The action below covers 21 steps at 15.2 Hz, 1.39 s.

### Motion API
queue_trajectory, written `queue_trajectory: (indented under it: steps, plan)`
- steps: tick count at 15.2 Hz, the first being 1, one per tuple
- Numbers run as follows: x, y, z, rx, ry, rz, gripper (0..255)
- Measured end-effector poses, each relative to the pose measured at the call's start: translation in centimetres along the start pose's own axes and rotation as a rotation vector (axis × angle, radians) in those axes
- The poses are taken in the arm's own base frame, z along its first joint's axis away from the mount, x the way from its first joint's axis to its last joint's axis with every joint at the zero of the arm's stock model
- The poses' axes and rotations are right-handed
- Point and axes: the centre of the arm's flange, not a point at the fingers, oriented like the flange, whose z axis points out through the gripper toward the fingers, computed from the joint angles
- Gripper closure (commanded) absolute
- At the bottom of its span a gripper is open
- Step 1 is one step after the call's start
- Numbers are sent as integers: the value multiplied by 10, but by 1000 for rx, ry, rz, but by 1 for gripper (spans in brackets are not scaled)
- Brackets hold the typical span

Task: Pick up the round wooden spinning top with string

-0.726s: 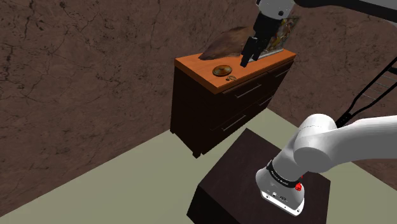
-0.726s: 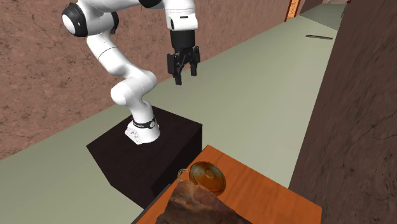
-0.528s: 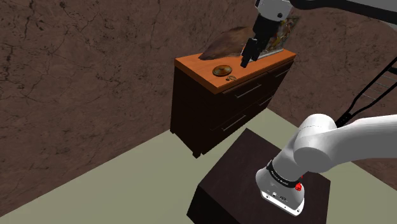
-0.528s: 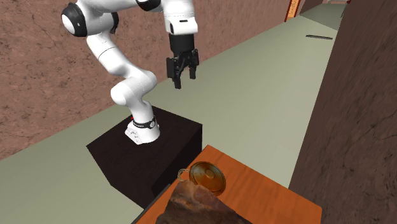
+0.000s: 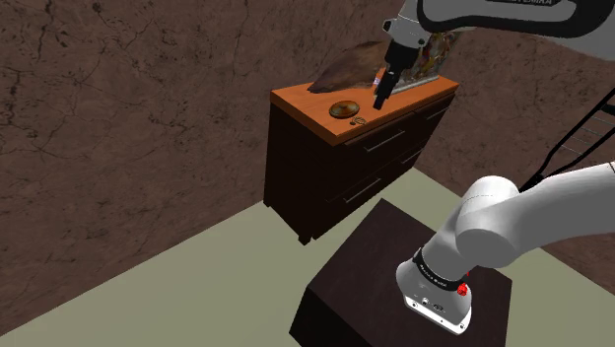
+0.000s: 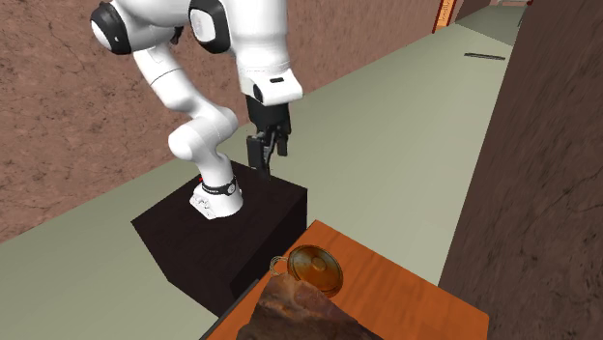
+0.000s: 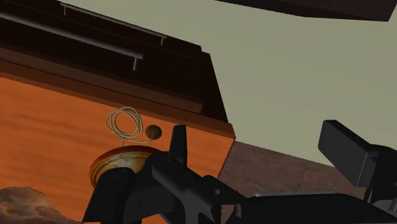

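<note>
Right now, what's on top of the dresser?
The spinning top with its coiled string, a rough brown lump next to it, and a colourful upright item partly covered by the gripper.

In the wrist view the pincer (image 7: 253,137) covers the near part of the spinning top (image 7: 121,159), and the picture's corner cuts off the brown lump (image 7: 19,202). In the second exterior view the bottom edge cuts off both the dresser (image 6: 406,299) and the lump. In the shoulder view the arm (image 5: 419,18) hides part of a colourful panel (image 5: 437,56) standing on the dresser's top; what it depicts is too small to tell.
</note>
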Motion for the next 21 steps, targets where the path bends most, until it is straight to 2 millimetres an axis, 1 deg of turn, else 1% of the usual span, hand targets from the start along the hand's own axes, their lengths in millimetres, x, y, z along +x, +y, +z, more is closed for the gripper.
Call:
queue_trajectory:
  steps: [2, 3, 5, 9, 13, 16, 21]
  plan:
    - [11, 22, 12, 7, -9, -52, 0]
    - [14, 32, 20, 11, -13, -78, 0]
    - [23, 54, 38, 18, -22, -130, 0]
    - [41, 95, 66, 34, -40, -233, 0]
    - [68, 134, 93, 47, -57, -334, 0]
    - [70, 141, 113, 51, -62, -358, 0]
    - [71, 142, 138, 50, -61, -362, 0]
